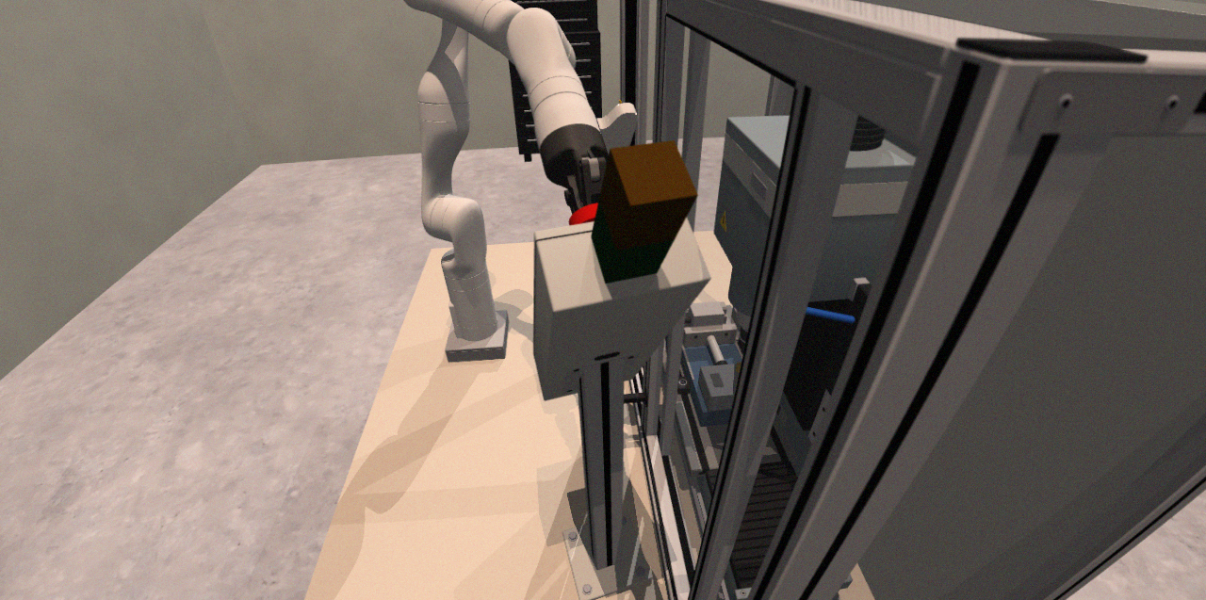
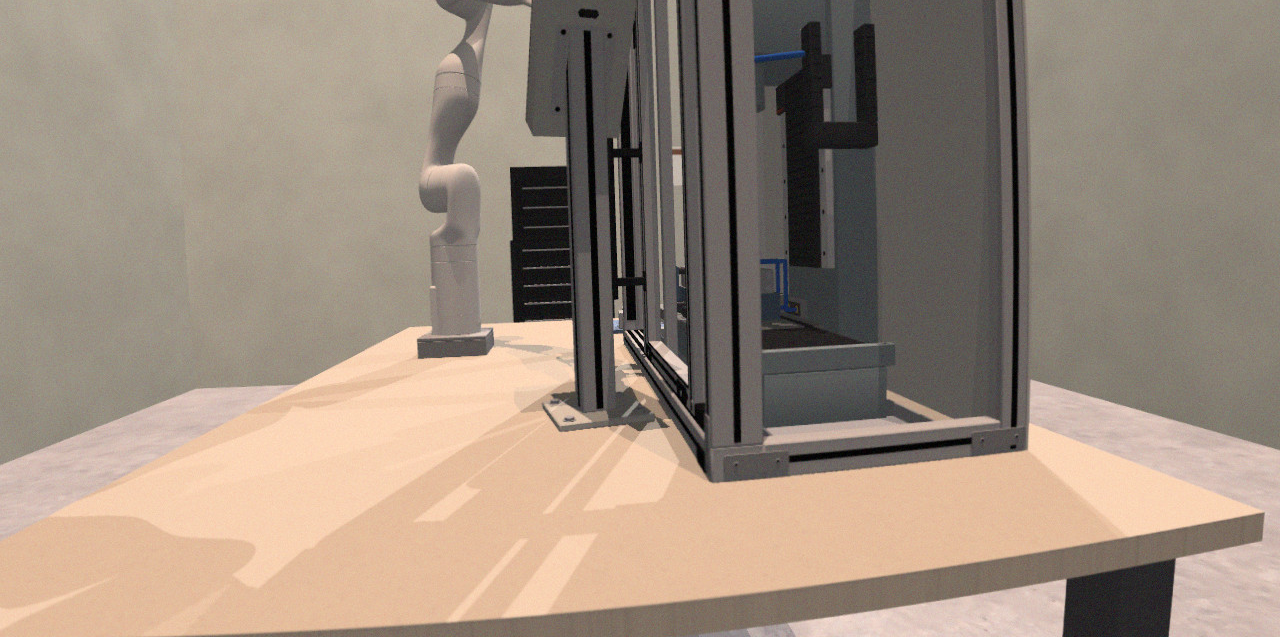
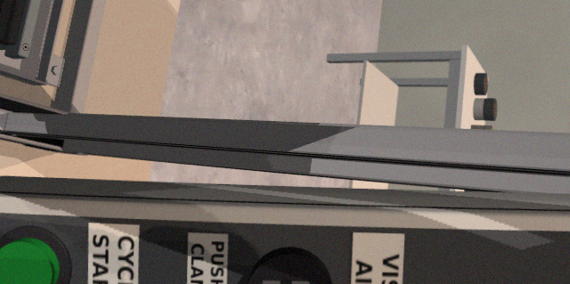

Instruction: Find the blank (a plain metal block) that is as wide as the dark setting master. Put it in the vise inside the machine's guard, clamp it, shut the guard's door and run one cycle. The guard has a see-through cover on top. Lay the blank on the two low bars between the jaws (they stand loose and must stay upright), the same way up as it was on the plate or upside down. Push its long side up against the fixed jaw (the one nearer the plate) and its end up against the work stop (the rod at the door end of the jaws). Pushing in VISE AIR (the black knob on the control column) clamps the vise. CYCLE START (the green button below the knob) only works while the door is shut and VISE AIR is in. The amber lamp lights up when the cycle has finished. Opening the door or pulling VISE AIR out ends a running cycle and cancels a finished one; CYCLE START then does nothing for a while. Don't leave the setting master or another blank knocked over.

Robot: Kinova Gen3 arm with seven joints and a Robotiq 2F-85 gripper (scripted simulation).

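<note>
VISE AIR knob (image 3: 289, 266) sits just ahead of the bent arm's empty, closed gripper (image 1: 587, 189).

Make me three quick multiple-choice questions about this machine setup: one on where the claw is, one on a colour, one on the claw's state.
1. Where is the claw?
A. at the control column's panel
B. inside the guard
C. resting on the table

2. What colour is the CYCLE START button?
A. red
B. green
C. amber

3. What state is the claw in?
A. wide open
B. shut on a blank
C. shut, empty

Answers: 1 A, the wrist view looks along the panel's labels; 2 B, green beside its label; 3 C, no blank shows at the claw.
</note>
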